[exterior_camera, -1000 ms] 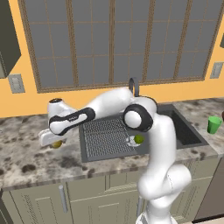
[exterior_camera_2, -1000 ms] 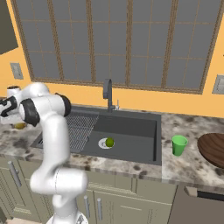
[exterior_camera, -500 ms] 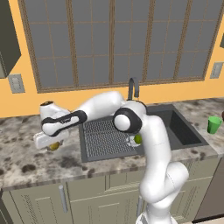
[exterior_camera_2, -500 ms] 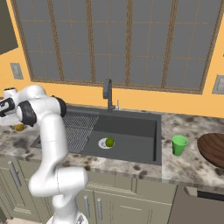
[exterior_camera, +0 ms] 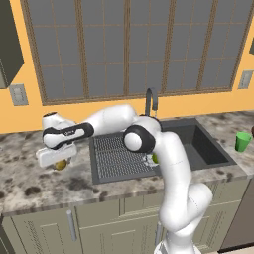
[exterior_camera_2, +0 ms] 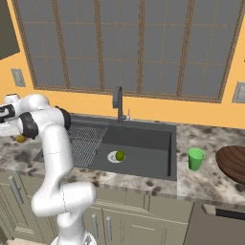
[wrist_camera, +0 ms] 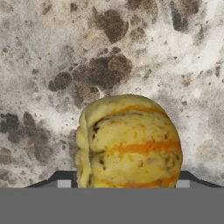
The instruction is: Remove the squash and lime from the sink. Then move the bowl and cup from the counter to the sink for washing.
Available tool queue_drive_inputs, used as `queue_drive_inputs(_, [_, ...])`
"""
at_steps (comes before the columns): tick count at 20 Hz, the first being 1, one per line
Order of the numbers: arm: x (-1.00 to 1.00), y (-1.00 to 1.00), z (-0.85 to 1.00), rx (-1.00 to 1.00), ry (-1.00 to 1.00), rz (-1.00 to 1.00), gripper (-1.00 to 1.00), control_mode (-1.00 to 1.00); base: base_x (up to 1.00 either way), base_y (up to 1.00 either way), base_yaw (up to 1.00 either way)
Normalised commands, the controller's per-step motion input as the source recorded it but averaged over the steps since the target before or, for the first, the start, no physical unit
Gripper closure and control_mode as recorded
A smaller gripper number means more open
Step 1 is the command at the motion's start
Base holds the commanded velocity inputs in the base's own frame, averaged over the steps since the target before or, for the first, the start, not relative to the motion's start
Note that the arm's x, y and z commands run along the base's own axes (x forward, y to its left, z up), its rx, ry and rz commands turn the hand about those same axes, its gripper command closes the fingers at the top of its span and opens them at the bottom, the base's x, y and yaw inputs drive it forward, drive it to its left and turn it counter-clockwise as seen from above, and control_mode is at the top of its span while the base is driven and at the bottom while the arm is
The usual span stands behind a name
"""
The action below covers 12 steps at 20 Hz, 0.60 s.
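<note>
My gripper [exterior_camera: 58, 159] is over the speckled counter, left of the sink [exterior_camera: 211, 151], shut on the squash [exterior_camera: 62, 164]. In the hand view the yellow-orange striped squash [wrist_camera: 129, 142] sits between the two finger tips, just above the stone. From the right base view the squash [exterior_camera_2: 20, 139] shows under the hand at the far left. The lime [exterior_camera_2: 120, 155] lies on the round drain in the sink [exterior_camera_2: 143, 139]. The green cup [exterior_camera_2: 195, 158] stands on the counter right of the sink, and beside it the brown bowl [exterior_camera_2: 233, 162] is cut by the frame edge.
The ribbed drainboard [exterior_camera: 116, 154] lies between my hand and the basin. The dark faucet [exterior_camera_2: 117, 101] rises behind the sink. A window wall runs along the back, and cabinet doors [exterior_camera: 99, 225] sit below the counter edge.
The arm has swung further left, away from the sink, carrying the squash out over the counter. The lime, cup and bowl have stayed put.
</note>
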Motion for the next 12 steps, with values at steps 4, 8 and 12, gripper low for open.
queue_drive_inputs(4, [-0.13, -0.08, -0.10, 0.00, 0.00, 0.00, -1.00, -1.00, 0.00, 0.00, 0.00])
queue_drive_inputs(8, [-0.23, -0.12, 0.00, 0.00, -0.02, 0.00, -1.00, -1.00, 0.00, 0.00, 0.00])
queue_drive_inputs(12, [-0.27, -0.15, 0.06, 0.00, -0.05, -0.01, -1.00, -1.00, 0.00, 0.00, 0.00])
